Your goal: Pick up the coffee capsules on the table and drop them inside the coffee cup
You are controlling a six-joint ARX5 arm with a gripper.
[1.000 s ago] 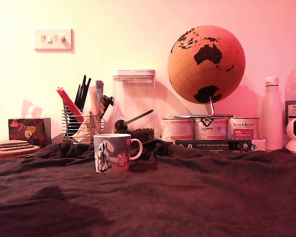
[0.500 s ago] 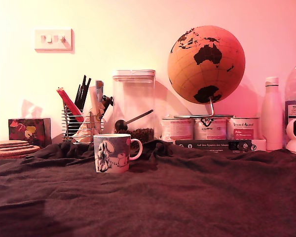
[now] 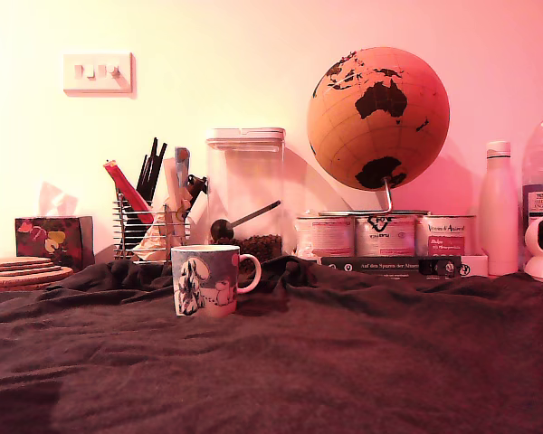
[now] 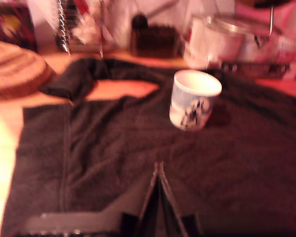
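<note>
The coffee cup (image 3: 206, 280) stands upright on the table's dark wrinkled cloth (image 3: 344, 362), left of centre in the exterior view, its white handle pointing to that view's right. In the wrist view the cup (image 4: 193, 100) sits ahead of my gripper (image 4: 159, 168) and some way beyond it, and its pale inside looks empty from this angle. The two fingers meet at their tips above the cloth (image 4: 103, 148), shut, with nothing visible between them. The coffee capsules are out of view. My gripper does not appear in the exterior view.
Behind the cup stand a clear canister (image 3: 245, 194), a wire utensil rack (image 3: 149, 221), three tins (image 3: 376, 235) under a globe (image 3: 378, 117), and a white bottle (image 3: 499, 210). Cork mats (image 3: 18, 271) and a tissue box (image 3: 52, 240) sit at the exterior view's left.
A dark part at the exterior view's left edge has gone, and a shadow on the cloth's lower left has shrunk towards the corner. The cup has not moved.
</note>
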